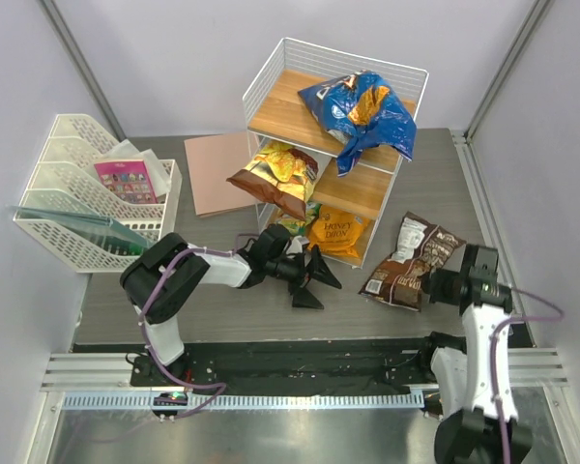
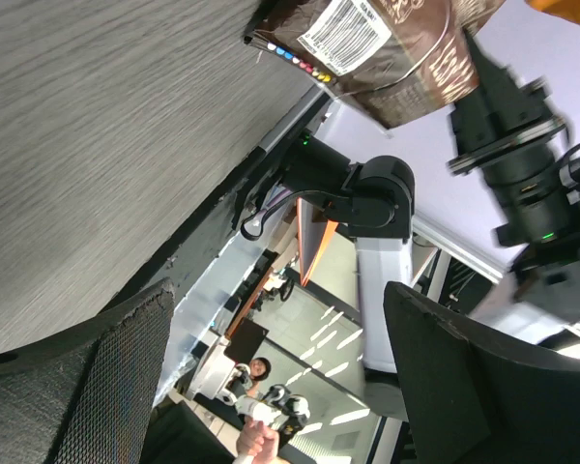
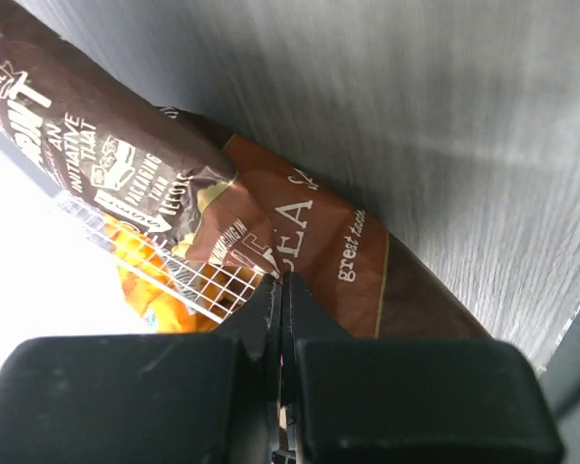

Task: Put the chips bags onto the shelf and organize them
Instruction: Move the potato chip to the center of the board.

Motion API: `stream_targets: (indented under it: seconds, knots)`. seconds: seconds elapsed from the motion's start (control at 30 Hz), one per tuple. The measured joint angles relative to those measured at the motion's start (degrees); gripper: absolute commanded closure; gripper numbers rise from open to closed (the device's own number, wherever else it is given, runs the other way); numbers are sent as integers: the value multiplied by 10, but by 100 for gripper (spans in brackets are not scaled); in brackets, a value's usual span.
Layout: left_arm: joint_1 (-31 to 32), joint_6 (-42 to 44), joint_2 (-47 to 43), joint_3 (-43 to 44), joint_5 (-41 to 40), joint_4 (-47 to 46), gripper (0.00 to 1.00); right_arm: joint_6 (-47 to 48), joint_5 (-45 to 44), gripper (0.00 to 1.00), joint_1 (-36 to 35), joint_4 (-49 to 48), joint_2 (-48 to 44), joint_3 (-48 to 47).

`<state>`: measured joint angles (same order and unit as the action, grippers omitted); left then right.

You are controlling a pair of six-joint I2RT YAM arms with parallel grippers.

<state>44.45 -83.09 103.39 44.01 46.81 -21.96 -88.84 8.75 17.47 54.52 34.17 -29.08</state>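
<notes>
The shelf (image 1: 288, 97) stands at the back centre. A blue Doritos bag (image 1: 360, 114) lies on its top board. A brown and yellow bag (image 1: 275, 176) pokes out of the middle tier. The orange Honey Dijon bag (image 1: 335, 232) and a small green-yellow bag (image 1: 295, 224) sit at the bottom. The dark brown Sea Salt bag (image 1: 406, 261) (image 3: 309, 232) lies on the table to the right of the shelf. My right gripper (image 1: 435, 286) (image 3: 282, 280) is shut, its tips pinching that bag's near edge. My left gripper (image 1: 319, 283) (image 2: 271, 309) hangs open and empty in front of the shelf.
A white mesh file tray (image 1: 77, 208) with a pink packet (image 1: 126, 179) stands at the left. A flat pinkish-brown board (image 1: 217, 172) lies between it and the shelf. Walls close in the table on the left, back and right.
</notes>
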Motion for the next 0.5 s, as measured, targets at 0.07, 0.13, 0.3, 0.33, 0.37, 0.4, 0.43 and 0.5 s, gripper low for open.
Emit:
stream_targets:
  seconds: [0.07,0.13,0.3,0.33,0.37,0.4,0.43,0.5]
  knots:
    - [0,-4,0,0,2,-6,13,40,1,87,0,-11,81,-43]
    - [0,-5,0,0,3,-8,13,83,0,84,0,-27,155,-96]
    - [-5,-2,-1,0,3,-4,13,171,-7,60,-1,-82,317,-202]
    - [-7,-2,-1,0,3,-3,13,182,-7,55,-3,-93,334,-209]
    - [-10,-1,-2,0,3,0,13,192,-9,53,-6,-99,346,-212]
    - [-12,0,-2,0,3,1,13,196,-12,53,-9,-99,350,-212]
    - [-14,0,-3,0,3,1,13,198,-12,53,-12,-95,351,-212]
    - [-15,1,-3,0,3,1,13,197,-13,64,-23,-85,344,-207]
